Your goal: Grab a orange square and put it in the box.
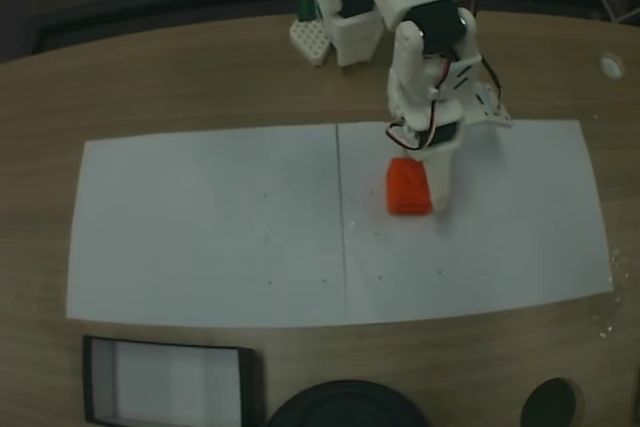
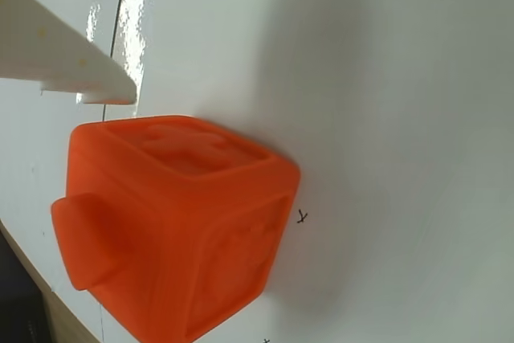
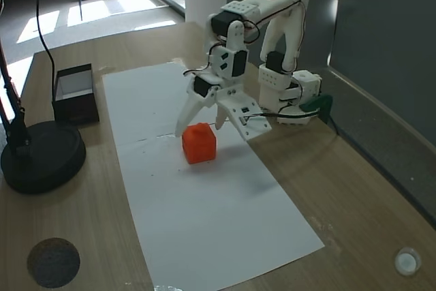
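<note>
The orange square (image 1: 409, 188) rests on the white paper, right of the sheet's centre line. My white gripper (image 1: 430, 183) is lowered right beside it and stands open. In a fixed view, the gripper (image 3: 199, 129) has its two fingers spread just behind the orange square (image 3: 199, 144), one toward each side. In the wrist view the orange square (image 2: 177, 226) lies large at lower left, with one white finger (image 2: 68, 58) above it and a gap between them. The box (image 1: 165, 383), black-rimmed with a pale floor, sits at the table's near left edge; in a fixed view the box (image 3: 73, 92) is far left.
A large white paper sheet (image 1: 220, 227) covers the middle of the wooden table. A round black disc (image 1: 345, 409) lies just right of the box, and a smaller dark disc (image 1: 551, 407) sits further right. The arm's base (image 1: 345, 17) stands at the table's back.
</note>
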### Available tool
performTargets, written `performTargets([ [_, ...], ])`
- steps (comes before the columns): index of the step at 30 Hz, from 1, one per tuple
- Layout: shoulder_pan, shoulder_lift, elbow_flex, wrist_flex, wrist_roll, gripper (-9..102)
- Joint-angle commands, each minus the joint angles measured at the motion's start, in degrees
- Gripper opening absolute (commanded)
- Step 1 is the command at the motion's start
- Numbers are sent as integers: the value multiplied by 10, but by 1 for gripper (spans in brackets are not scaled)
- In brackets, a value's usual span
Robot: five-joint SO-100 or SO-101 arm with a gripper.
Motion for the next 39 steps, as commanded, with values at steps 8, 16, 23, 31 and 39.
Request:
performTargets([
  [8,54,-87,-11,-73,-24,39],
  [16,104,-119,-46,-81,-53,9],
  [23,134,-119,-267,54,-50,7],
  [31,149,-128,-439,203,-48,24],
  [39,83,-82,-283,231,-48,40],
])
